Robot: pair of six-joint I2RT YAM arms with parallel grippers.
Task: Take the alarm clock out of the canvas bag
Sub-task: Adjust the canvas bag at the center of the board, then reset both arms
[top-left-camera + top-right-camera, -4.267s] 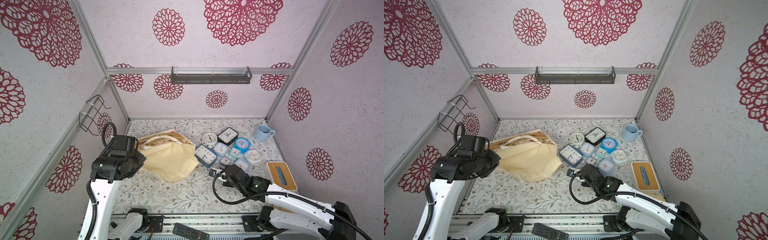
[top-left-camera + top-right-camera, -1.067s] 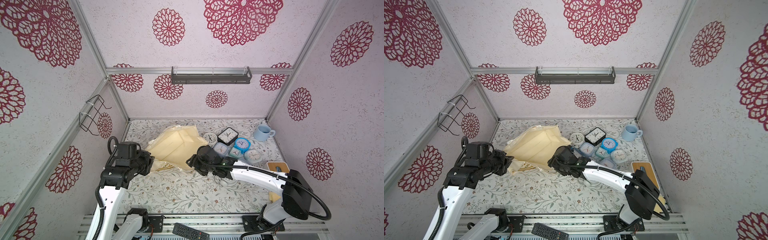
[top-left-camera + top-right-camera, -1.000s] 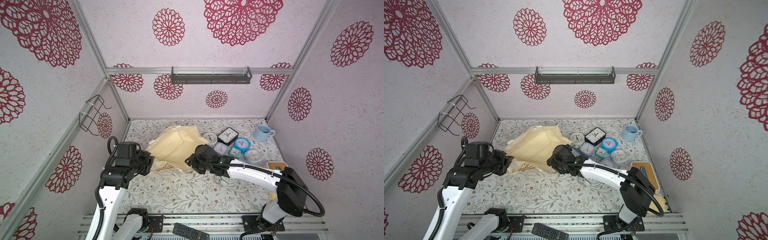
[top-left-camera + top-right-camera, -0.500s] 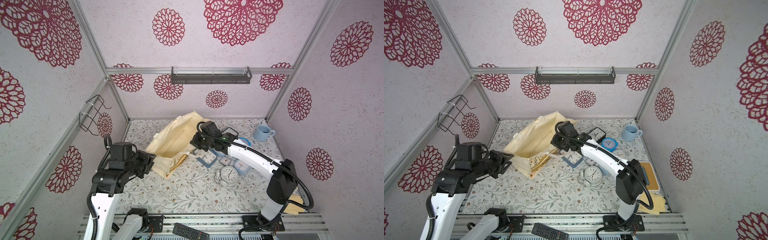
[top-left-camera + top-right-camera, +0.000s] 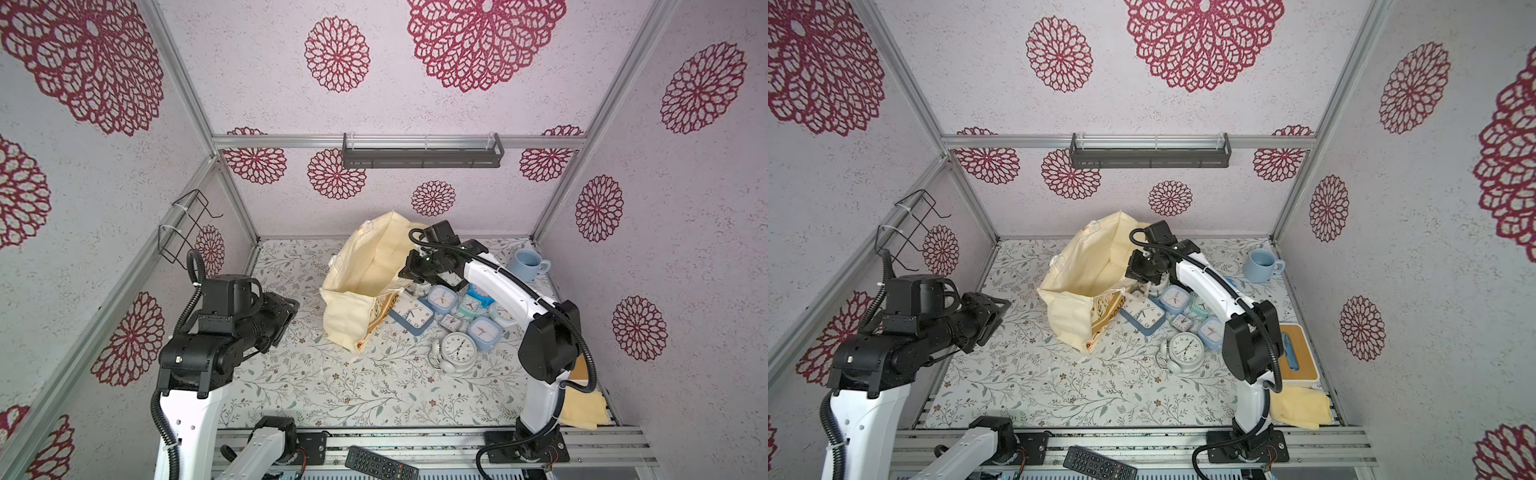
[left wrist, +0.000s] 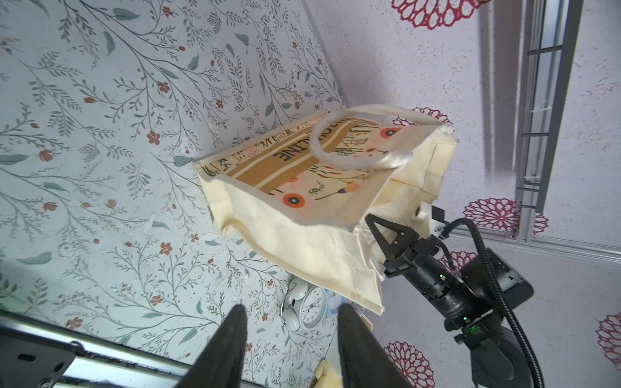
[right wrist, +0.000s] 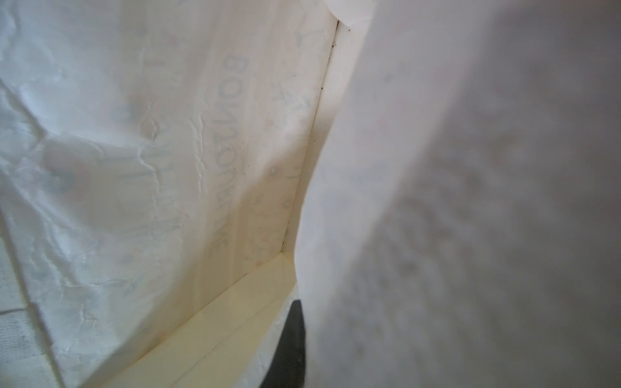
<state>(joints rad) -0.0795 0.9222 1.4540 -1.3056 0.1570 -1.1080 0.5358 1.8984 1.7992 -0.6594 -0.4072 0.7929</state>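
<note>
Right claw [image 5: 407,275] pinches the rim of the cream fabric canvas bag [image 5: 361,270], held tilted; left claw [image 5: 286,318] hangs open at nine o'clock. White twin-bell alarm clock [image 5: 457,348] lies on the floral counter [image 5: 332,386] at four o'clock, apparently out. Next: lower bag, release.

canvas bag [image 6: 302,242], dark letters "LINE" on tan band [image 6: 255,168]; rest behind handle [image 6: 314,142]

Both arms wear white shells on their long links, with black housings at the joints. The left arm [image 5: 187,415] and the right arm [image 5: 494,282] each carry a ribbed black cable [image 6: 492,272]. The left gripper [image 6: 292,304] has black, tapered fingers. Small green lights glow on the right arm's wrist.
</note>
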